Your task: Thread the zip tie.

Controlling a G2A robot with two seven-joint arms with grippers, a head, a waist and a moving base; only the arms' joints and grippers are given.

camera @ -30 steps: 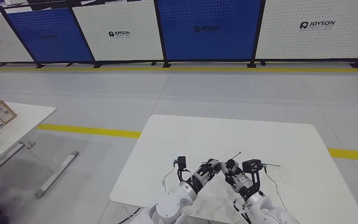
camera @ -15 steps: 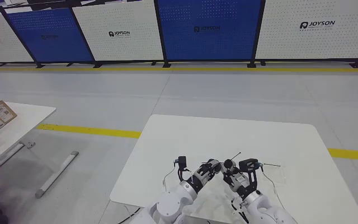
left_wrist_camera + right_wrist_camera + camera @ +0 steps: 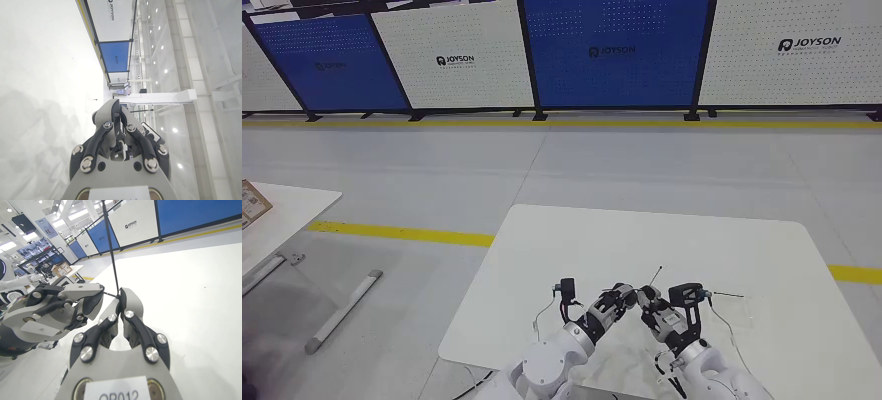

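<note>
Right wrist view has my right gripper low over the white table, both fingers pressed together on the black zip tie with no gap between them. From that pinch the long run of the strap stands up and away, and its far end hangs free in the air. A shorter, thinner stretch leaves the same pinch sideways and reaches my left gripper, which sits just beside the right one and is clamped on that end. The left wrist view agrees, showing its fingers tight together. So the tie is off the table, held between my two grippers and bent sharply where my right fingers grip it. I judge the picking up and two-handed hold as done, and the threading itself as not. No closed loop shows anywhere, and the free end passes through nothing. I cannot make out the locking head, which may be hidden inside one of the pinches, so I cannot say which end is the tail. By my reckoning, what is left is to bring the tail round to the head, feed it into the slot and draw it through. By count there is one zip tie in my grip, two grippers both closed on it, and more than one table. A thin dark line lies on the table just past my right gripper. It may be a second tie, but it is too fine to be sure.
</note>
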